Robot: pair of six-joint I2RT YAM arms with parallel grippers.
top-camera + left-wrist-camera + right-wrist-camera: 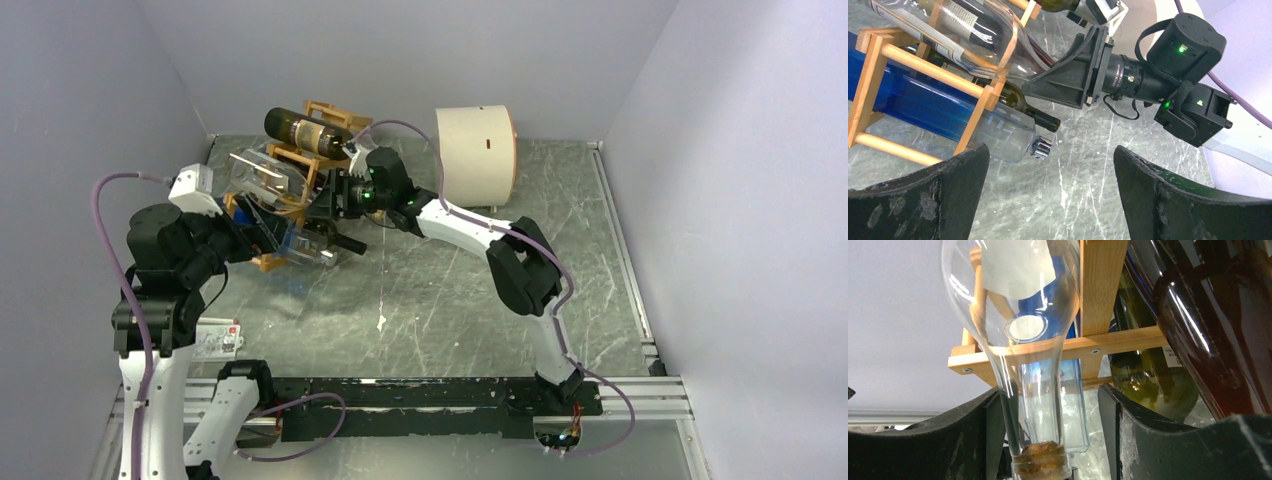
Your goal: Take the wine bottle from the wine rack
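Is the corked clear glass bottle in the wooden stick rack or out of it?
In. The clear glass bottle lies in the open top of the wooden rack; its body is in plain view.

From my overhead feed I see a booth closed in by three plain walls in a pale lavender-grey: a back wall (400, 60), a left wall (70, 120) and a right wall (740, 200). The tabletop (440, 310) is grey-green stone-patterned sheet, veined with thin pale lines and marked by a small white fleck (381, 322). A silver metal rail (625, 260) runs along its right edge, and another (650, 400) lies across the near edge. The light is soft and even, shadows faint
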